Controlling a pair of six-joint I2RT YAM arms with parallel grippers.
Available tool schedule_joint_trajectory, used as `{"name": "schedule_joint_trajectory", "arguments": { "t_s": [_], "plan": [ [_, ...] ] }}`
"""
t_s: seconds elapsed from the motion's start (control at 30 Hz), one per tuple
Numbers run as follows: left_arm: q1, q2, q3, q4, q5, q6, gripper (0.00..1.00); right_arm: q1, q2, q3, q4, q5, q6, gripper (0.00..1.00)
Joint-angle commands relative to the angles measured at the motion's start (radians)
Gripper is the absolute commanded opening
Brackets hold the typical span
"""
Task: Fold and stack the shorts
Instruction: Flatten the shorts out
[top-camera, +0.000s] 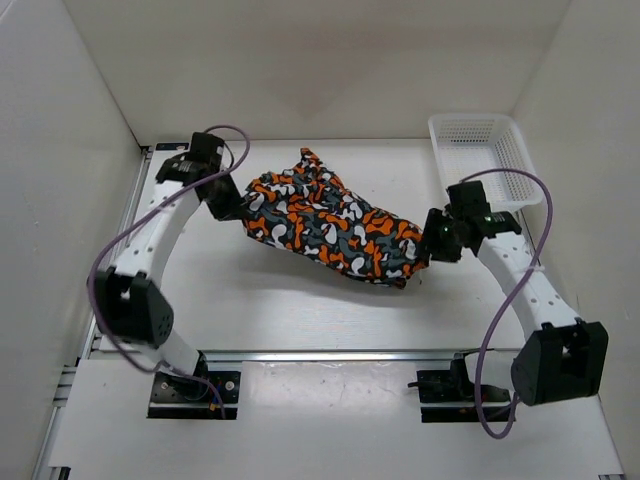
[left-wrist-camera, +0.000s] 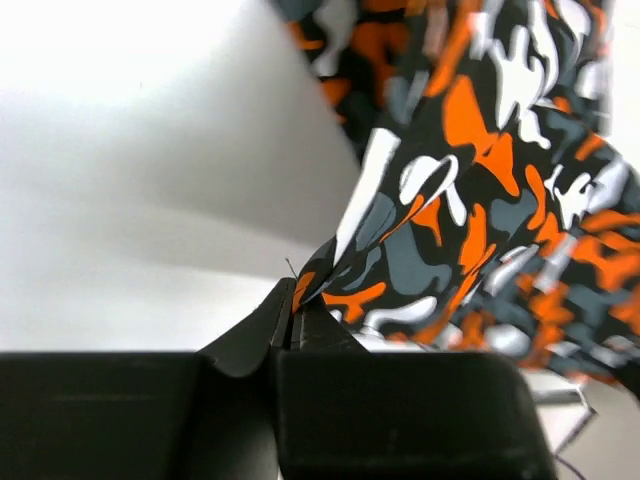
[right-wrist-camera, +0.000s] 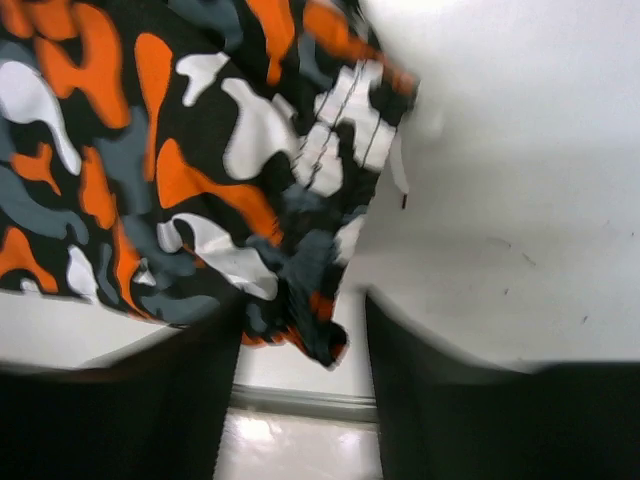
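Observation:
The shorts (top-camera: 330, 225), printed in orange, white, grey and black blotches, hang stretched between my two arms above the middle of the table and cast a shadow below. My left gripper (top-camera: 228, 200) is at their left end. In the left wrist view the gripper (left-wrist-camera: 295, 310) is shut on a corner of the shorts (left-wrist-camera: 470, 200). My right gripper (top-camera: 432, 240) is at their right end. In the right wrist view the gripper (right-wrist-camera: 302, 310) stands open, and a bunched corner of the shorts (right-wrist-camera: 150, 150) hangs between the fingers without being pinched.
A white plastic mesh basket (top-camera: 485, 155) stands at the back right corner, just behind my right arm. White walls close in the table on the left, back and right. A metal rail runs along the near edge by the arm bases.

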Motion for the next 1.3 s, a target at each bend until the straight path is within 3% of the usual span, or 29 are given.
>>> {"name": "schedule_joint_trajectory", "arguments": {
  "t_s": [0.0, 0.07, 0.23, 0.4, 0.53, 0.87, 1.1, 1.23, 1.27],
  "plan": [
    [-0.005, -0.077, -0.097, -0.025, 0.075, -0.005, 0.1, -0.012, -0.043, -0.068, -0.068, -0.072, 0.015, 0.64],
    [-0.02, -0.077, -0.097, -0.011, 0.084, -0.005, 0.1, -0.021, -0.043, -0.113, -0.068, -0.108, 0.058, 0.83],
    [-0.031, -0.042, -0.073, -0.021, 0.084, -0.005, 0.1, -0.03, -0.064, -0.191, 0.008, -0.194, 0.134, 0.86],
    [-0.04, -0.033, -0.033, -0.039, 0.072, 0.005, 0.1, -0.03, -0.135, -0.323, 0.083, -0.213, 0.197, 0.76],
    [-0.04, -0.024, -0.033, -0.039, 0.072, 0.014, 0.1, -0.039, -0.179, -0.45, 0.285, -0.233, 0.257, 0.71],
    [-0.04, -0.013, -0.033, -0.039, 0.081, 0.023, 0.1, -0.039, -0.149, -0.541, 0.598, -0.164, 0.246, 0.64],
    [-0.04, -0.013, -0.053, -0.048, 0.072, 0.014, 0.1, -0.039, -0.092, -0.569, 0.699, -0.159, 0.246, 0.59],
    [-0.04, -0.022, -0.071, -0.048, 0.072, 0.005, 0.1, -0.039, -0.093, -0.578, 0.71, -0.168, 0.246, 0.48],
    [-0.04, -0.022, -0.071, -0.048, 0.072, 0.005, 0.1, -0.039, -0.112, -0.578, 0.71, -0.168, 0.246, 0.39]
  ]
}}
